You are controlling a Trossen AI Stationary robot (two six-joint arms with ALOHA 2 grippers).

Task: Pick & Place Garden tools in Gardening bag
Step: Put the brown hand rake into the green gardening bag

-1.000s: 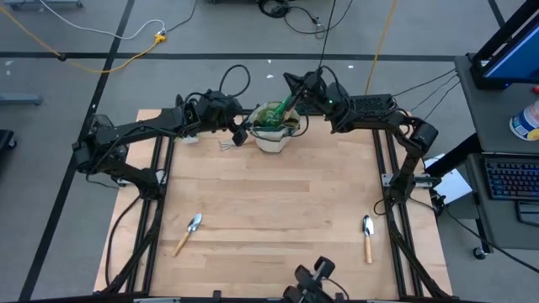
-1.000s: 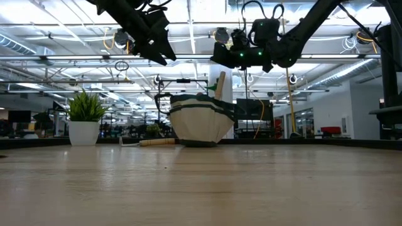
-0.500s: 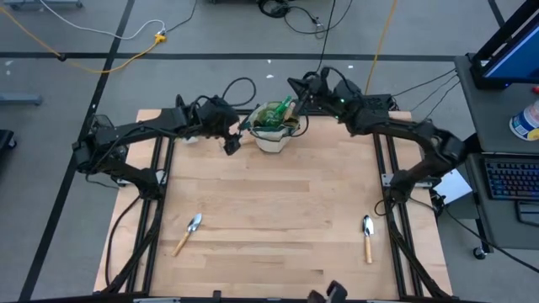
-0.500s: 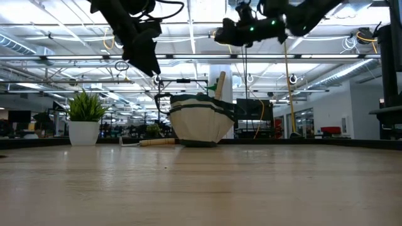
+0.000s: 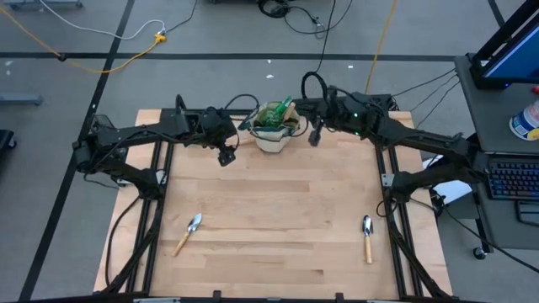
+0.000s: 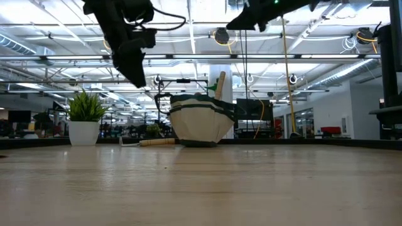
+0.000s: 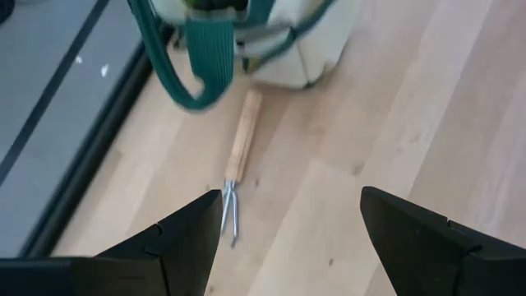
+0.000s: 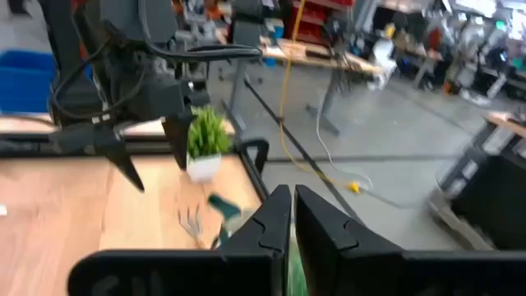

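Observation:
The beige gardening bag (image 5: 271, 133) with green trim stands at the table's far middle, with green tools and a wooden handle (image 6: 220, 83) sticking out of its top. A wooden-handled fork (image 7: 239, 159) lies on the table just left of the bag. Two trowels lie near the front, one left (image 5: 188, 233) and one right (image 5: 368, 237). My left gripper (image 7: 288, 238) is open and empty, above the table left of the bag and over the fork; it also shows in the high view (image 5: 226, 154). My right gripper (image 5: 315, 136) is shut and empty, high up right of the bag; in its wrist view (image 8: 286, 220) the fingertips meet.
A small potted green plant (image 6: 84, 119) in a white pot stands at the far left of the table, left of the fork. The bag's green handle loop (image 7: 185, 86) hangs out toward the fork. The table's middle (image 5: 278, 202) is bare wood.
My left gripper has moved from beside the bag's left rim toward the table's near and left edges and has come lower. My right gripper has drawn back from over the bag's far side, risen, and gone toward the table's near edge. The bag has stayed put.

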